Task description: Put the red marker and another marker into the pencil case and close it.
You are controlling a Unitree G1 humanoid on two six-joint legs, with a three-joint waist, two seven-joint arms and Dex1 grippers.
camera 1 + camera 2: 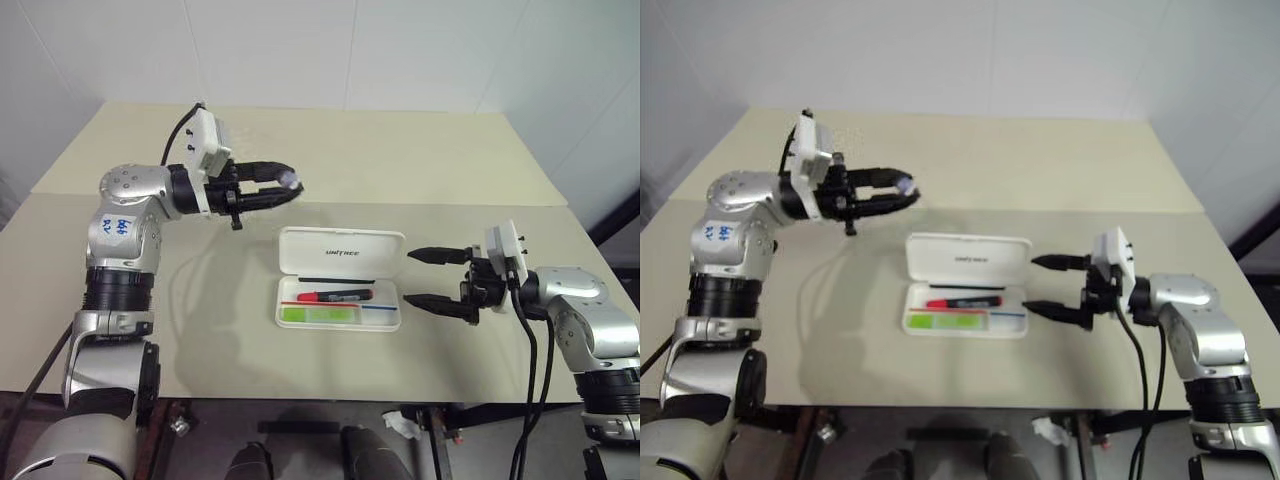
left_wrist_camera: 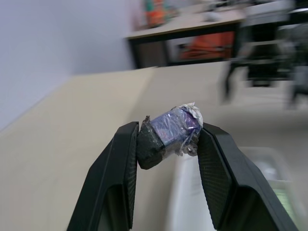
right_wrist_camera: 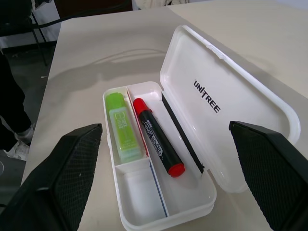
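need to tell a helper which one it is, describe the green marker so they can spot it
On the beige table lies an open white hard plastic pencil case. In its tray, the stubby pale translucent green marker fills the narrow compartment beside the slim red-capped, black-barrelled marker; it is shorter, thicker and the only green thing.

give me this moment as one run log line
case: open on table | red marker and green marker: inside | left pincer: raised, shut on small purple block | right pincer: open beside case

The white pencil case [image 3: 226,101] lies open, holding the red marker [image 3: 156,137] beside the green marker [image 3: 121,126].
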